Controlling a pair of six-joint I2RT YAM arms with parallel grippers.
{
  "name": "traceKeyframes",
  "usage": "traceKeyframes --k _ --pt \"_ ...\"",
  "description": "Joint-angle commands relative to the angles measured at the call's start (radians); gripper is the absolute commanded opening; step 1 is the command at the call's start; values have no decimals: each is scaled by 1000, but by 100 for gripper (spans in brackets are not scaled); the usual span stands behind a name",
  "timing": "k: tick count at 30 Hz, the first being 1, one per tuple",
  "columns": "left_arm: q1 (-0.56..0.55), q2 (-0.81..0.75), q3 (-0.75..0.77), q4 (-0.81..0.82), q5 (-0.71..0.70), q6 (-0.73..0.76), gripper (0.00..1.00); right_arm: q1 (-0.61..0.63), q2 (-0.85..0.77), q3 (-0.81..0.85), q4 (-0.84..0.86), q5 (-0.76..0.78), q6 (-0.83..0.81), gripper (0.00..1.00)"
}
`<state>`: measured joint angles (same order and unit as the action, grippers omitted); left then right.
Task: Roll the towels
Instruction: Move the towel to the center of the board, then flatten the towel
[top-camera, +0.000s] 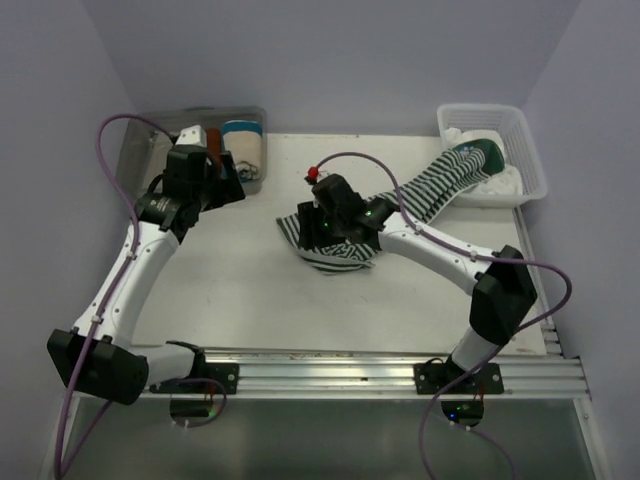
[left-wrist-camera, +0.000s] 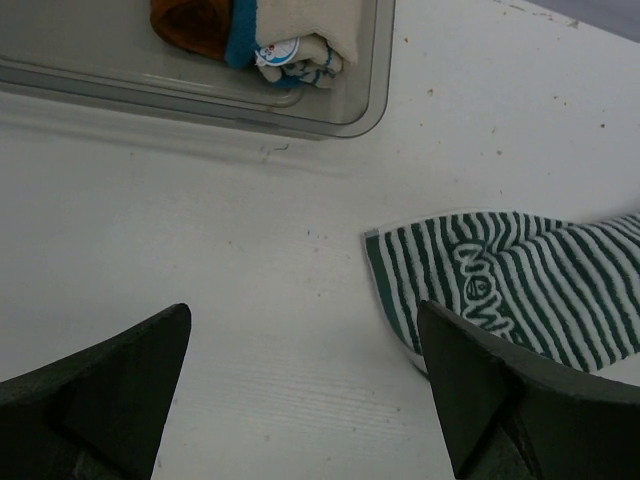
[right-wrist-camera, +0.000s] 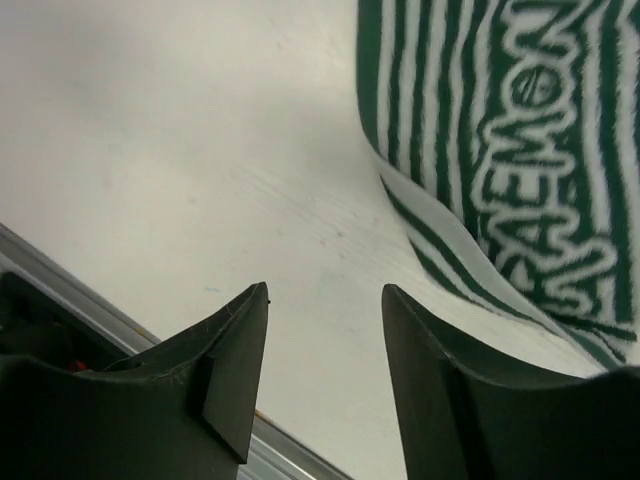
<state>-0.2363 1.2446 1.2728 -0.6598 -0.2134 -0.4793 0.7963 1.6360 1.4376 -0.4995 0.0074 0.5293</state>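
Right wrist: striped towel (right-wrist-camera: 500, 130) beside fingers (right-wrist-camera: 450, 400)

Lit evenly from overhead. Throws faint, soft-edged shadows onto the matte white tabletop (top-camera: 250, 290). Glints mildly along the clear plastic tray's rim (left-wrist-camera: 200, 108). Softens slightly at the black fingers (right-wrist-camera: 225, 380) of the right gripper (right-wrist-camera: 325, 290), close to the lens.

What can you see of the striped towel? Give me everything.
The striped towel is soft cloth, dark green and white stripes with woven lettering near one end. Unrolled, it trails from the white basket, one end over the rim, to a rumpled end on the table. The right gripper hovers there, open, gripping nothing.
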Motion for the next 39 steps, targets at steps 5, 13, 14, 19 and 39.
traceKeyframes --k 5,13,14,19,39 --pt "-49 19 -118 92 207 -56 99 -168 -189 -52 -47 120 -46 64" --pt "-438 205 -187 152 189 -225 100 -580 -344 -189 -100 91 -97 72" --pt "-467 246 -184 157 189 -234 100 -607 -349 -216 -99 79 -94 72" --pt "-551 361 -112 206 184 -281 97 -687 -383 -273 -99 49 -94 73" --pt "-658 800 290 39 -52 -386 89 -694 -416 -359 -93 13 -81 77"
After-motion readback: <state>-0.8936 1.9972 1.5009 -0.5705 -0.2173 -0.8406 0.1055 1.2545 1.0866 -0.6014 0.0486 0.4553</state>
